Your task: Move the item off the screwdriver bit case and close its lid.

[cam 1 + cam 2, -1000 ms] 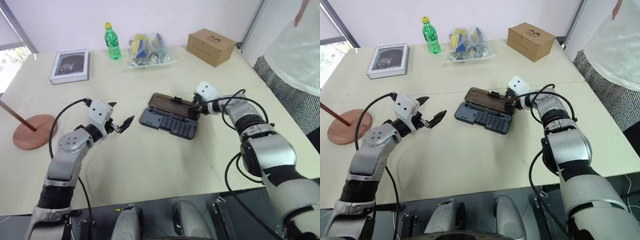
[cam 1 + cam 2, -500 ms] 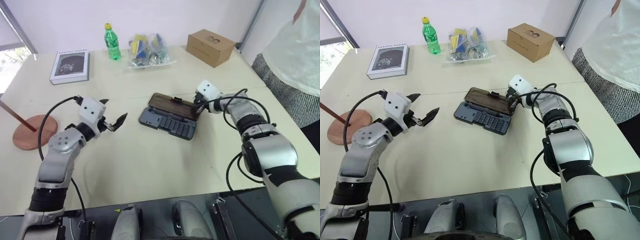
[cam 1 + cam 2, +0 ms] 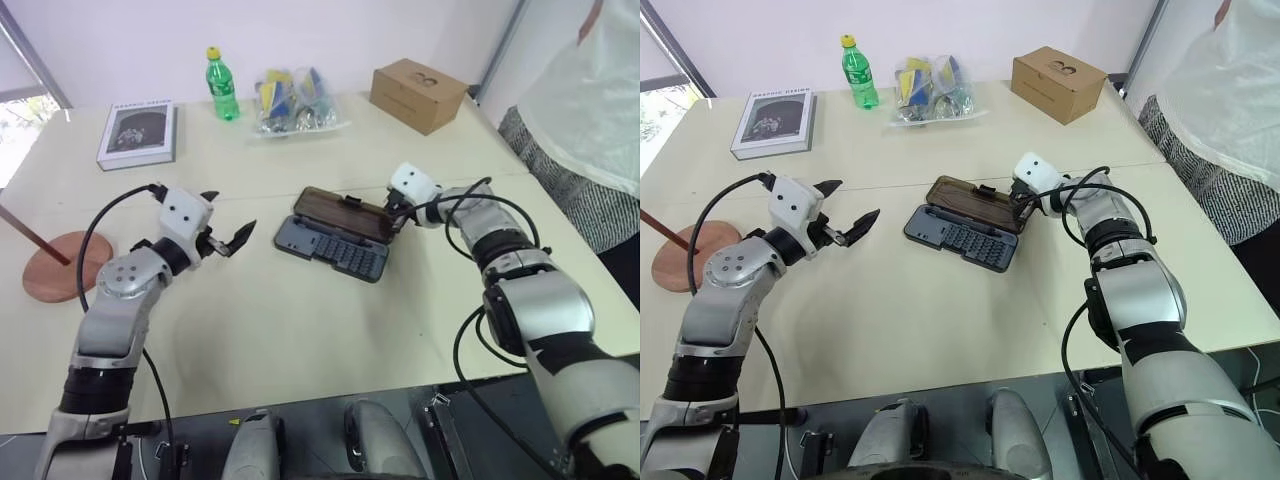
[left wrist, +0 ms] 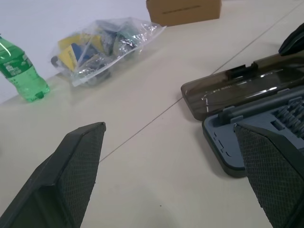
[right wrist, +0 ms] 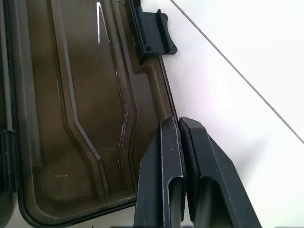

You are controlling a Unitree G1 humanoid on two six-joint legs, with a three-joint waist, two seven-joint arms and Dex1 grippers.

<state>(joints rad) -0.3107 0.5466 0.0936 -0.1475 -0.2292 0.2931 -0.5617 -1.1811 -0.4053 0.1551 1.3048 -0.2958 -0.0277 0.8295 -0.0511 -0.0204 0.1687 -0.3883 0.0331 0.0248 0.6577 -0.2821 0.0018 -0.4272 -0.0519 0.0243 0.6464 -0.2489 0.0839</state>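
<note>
The screwdriver bit case lies open at the table's middle, its grey-blue tray toward me. The brown lid lies flat behind the tray, with its black latch on the far edge. My right gripper is shut, its tips resting at the lid's far right edge. My left gripper hangs open above the table left of the case, holding nothing. The item, a reddish-brown wooden stand, sits far left on the table, its thin stem slanting up out of view.
Along the back of the table are a book, a green bottle, a clear bag of items and a tan cardboard box. A person stands at the right side.
My right gripper's fingers have come together at the lid's edge. Both arms stay about where they were.
</note>
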